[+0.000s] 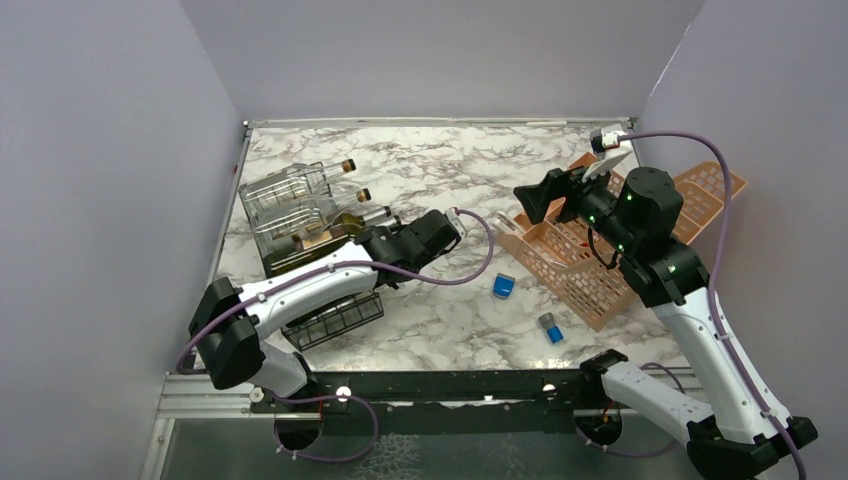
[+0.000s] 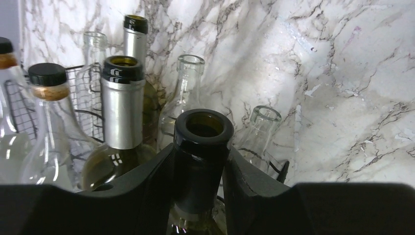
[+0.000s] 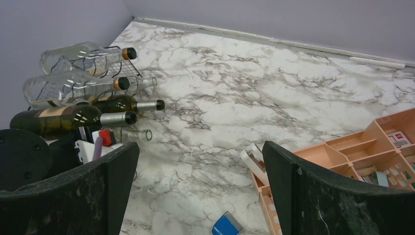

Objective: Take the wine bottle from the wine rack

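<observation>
L gripper [image 2: 201, 169] pinches the black-capped neck of the wine bottle [image 2: 203, 132], one finger each side, both touching. The bottle lies in the wine rack [image 1: 278, 205] at the table's [image 1: 450, 170] left edge, toward the far corner, mouths pointing right. The rack sits just beside the left wall, so open room is on the right only: bare marble across to the orange organizer [image 1: 575, 270]. R gripper [image 1: 530, 200] hangs over that organizer's left end, jaws spread wide, nothing btwn.

Top view: the L wrist hides the grip. It shows a 2nd black wire basket [image 1: 335, 318] under the L forearm and a small blue item [image 1: 503, 287] mid-table. Only the L wrist view shows the pinch, w/ other bottle necks crowding close on the left. R wrist view shows the racked bottles side-on.
</observation>
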